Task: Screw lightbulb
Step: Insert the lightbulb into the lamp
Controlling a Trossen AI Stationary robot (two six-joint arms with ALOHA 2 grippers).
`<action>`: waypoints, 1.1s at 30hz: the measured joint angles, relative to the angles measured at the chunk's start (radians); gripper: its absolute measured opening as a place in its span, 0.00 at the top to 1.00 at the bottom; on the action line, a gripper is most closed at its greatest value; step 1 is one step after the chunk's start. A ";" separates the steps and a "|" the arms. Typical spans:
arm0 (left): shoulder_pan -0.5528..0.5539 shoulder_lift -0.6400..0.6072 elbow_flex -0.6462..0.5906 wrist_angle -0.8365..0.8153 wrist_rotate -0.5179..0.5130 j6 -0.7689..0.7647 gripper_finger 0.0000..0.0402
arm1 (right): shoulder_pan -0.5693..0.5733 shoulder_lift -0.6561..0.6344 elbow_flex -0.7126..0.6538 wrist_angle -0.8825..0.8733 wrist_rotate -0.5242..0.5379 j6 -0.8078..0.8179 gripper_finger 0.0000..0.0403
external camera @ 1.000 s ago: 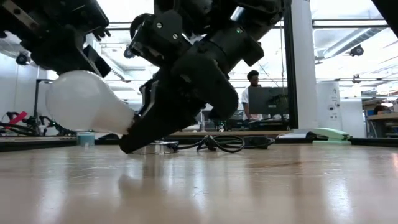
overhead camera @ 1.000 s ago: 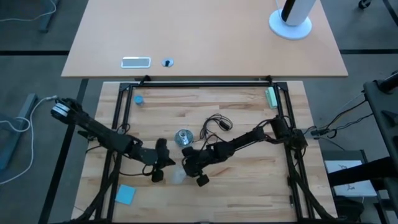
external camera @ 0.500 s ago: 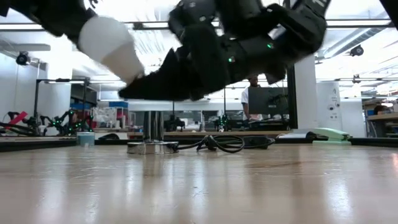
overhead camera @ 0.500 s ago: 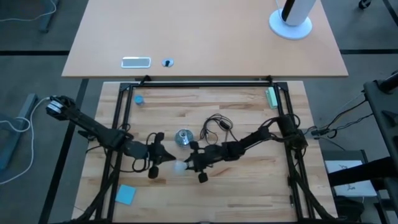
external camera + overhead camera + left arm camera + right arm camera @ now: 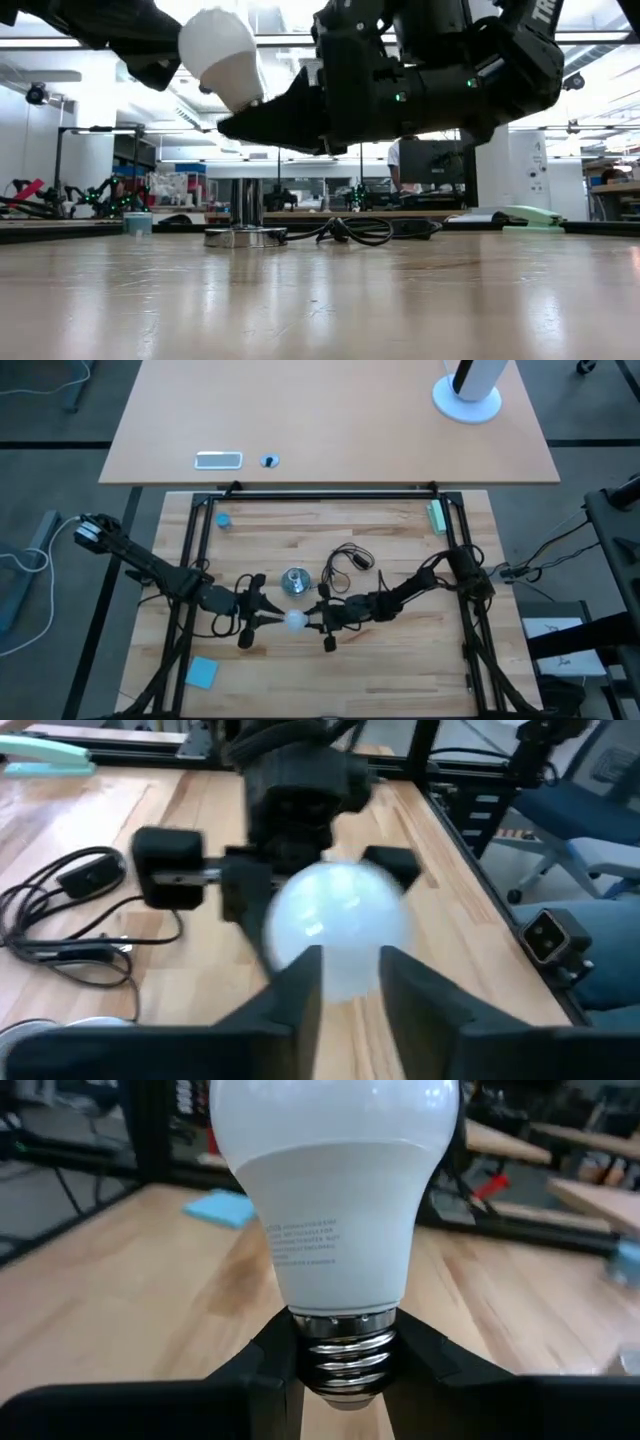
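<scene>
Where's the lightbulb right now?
In the high view the lightbulb sits mid-table between both pincers, near the silver socket; the right pincer grips its screw base, off the table.

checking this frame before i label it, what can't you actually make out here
- Left gripper: the left wrist view shows its fingers at the lightbulb, but blur hides whether they touch the glass.
- Socket disc: the low view shows only its edge, not its opening; too small in the high view.
- Right gripper clamps the screw base, hiding the base tip.
- Small round thing on the far table: too small to identify.
</scene>
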 joint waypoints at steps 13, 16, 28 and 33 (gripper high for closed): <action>-0.006 0.085 0.002 0.038 -0.055 -0.010 0.27 | -0.001 0.000 0.001 -0.052 0.101 0.043 0.78; -0.005 0.115 0.003 0.068 -0.083 0.008 0.23 | -0.001 0.000 0.011 -0.088 0.117 0.054 0.78; -0.002 0.130 0.012 0.059 -0.213 0.043 0.25 | 0.000 -0.012 0.074 -0.091 0.122 0.047 0.78; -0.003 0.141 0.012 0.078 -0.218 0.044 0.24 | 0.002 -0.010 0.130 -0.169 0.125 0.020 0.78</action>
